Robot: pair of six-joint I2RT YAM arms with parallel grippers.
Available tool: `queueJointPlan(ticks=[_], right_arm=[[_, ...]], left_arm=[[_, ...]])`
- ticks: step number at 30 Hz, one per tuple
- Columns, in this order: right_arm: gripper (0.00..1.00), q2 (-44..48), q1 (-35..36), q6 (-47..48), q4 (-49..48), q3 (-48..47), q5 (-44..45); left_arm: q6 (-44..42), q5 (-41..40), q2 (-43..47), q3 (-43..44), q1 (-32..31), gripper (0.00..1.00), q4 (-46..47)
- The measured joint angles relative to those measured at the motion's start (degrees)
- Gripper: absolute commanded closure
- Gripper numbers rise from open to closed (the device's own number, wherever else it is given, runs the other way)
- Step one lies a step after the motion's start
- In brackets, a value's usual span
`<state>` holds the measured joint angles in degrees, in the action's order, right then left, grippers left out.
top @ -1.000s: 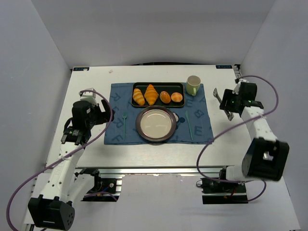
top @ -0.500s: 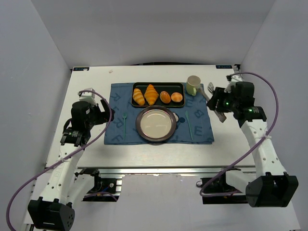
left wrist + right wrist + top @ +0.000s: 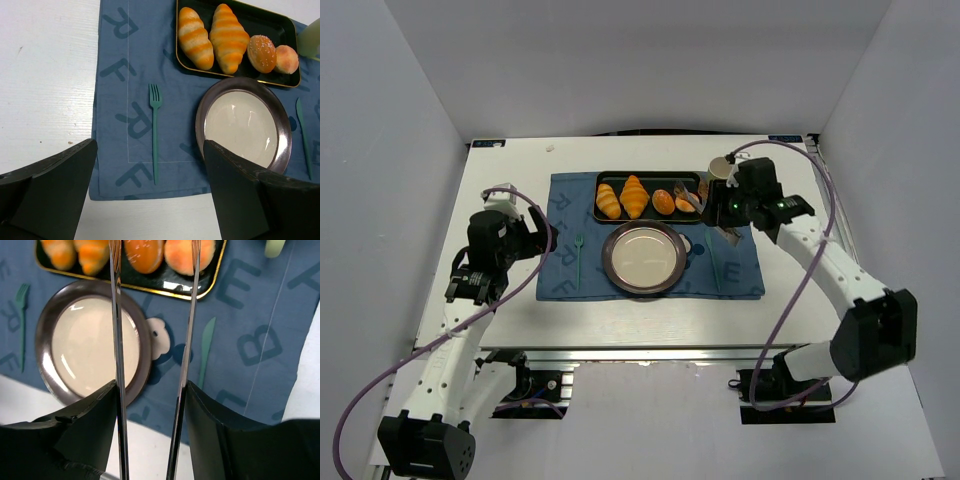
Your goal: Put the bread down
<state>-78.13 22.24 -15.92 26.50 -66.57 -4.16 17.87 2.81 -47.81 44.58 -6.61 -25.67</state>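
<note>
The bread [image 3: 688,202] [image 3: 287,59] [image 3: 189,255], a small round golden bun, lies at the right end of the black tray [image 3: 650,174] [image 3: 210,280]. My right gripper [image 3: 725,210] [image 3: 150,390] is shut on metal tongs [image 3: 116,315]. The tongs' two arms are spread, and their tips hang over the bread and the darker bun [image 3: 144,255] beside it. I cannot tell whether they touch either one. A round plate [image 3: 610,258] [image 3: 200,115] [image 3: 144,360] sits on the mat in front of the tray with nothing on it. My left gripper [image 3: 525,235] [image 3: 150,150] is open above the mat's left near corner.
Two ridged croissants [image 3: 608,200] [image 3: 635,195] fill the tray's left half. A pale green cup [image 3: 722,175] stands just right of the tray, close to my right wrist. On the blue mat [image 3: 740,260] a teal fork [image 3: 577,255] lies left of the plate and a teal knife [image 3: 712,255] right of it.
My right arm has swung left from the table's right side, carrying the tongs over the right end of the tray. The left arm and the pastries have not moved.
</note>
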Motion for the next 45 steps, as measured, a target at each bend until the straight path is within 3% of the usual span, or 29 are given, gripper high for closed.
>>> queueJointPlan(ticks=[9, 16, 45], right_arm=[[0.41, -13.9, 0.0, 1.5, -1.5, -11.1, 2.8], [0.41, -19.5, 0.0, 3.0, -1.6, -12.4, 5.9], [0.42, -22.9, 0.1, 4.4, -1.8, -6.2, 2.4]], left_arm=[[0.0, 0.0, -0.2, 0.0, 0.0, 0.02, 0.0], [-0.5, -0.4, -0.4, 0.0, 0.0, 0.02, 0.0], [-0.7, -0.5, -0.3, -0.8, 0.0, 0.02, -0.1]])
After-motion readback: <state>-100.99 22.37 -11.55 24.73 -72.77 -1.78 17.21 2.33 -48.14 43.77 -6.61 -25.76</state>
